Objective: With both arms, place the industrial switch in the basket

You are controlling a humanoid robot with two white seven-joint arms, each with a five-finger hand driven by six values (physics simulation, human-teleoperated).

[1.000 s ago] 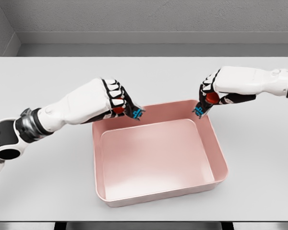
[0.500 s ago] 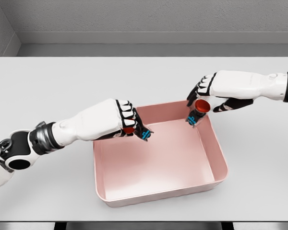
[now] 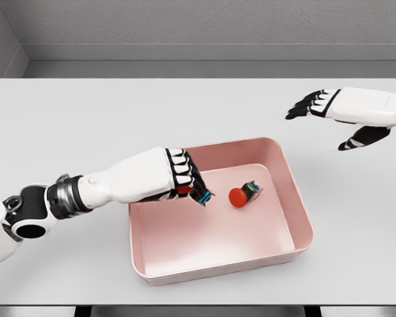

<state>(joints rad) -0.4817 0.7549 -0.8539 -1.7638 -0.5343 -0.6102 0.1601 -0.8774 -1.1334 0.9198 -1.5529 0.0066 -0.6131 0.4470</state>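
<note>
A pink basket (image 3: 303, 221) sits on the white table. One industrial switch (image 3: 243, 194), red-capped with a dark body, lies on its side on the basket floor near the back right. My left hand (image 3: 181, 179) hovers over the basket's left part, shut on a second switch (image 3: 195, 192) whose red cap and dark, blue-marked body peek out below the fingers. My right hand (image 3: 323, 109) is raised over the table to the right of and behind the basket, fingers spread and holding nothing.
The white table (image 3: 86, 112) runs to a grey wall at the back and a front edge just below the basket. Bare surface lies to the left, right and behind the basket.
The right hand let go of its switch, which dropped into the basket, then pulled back up and to the right with fingers open. The left hand moved a little further over the basket, still holding its switch.
</note>
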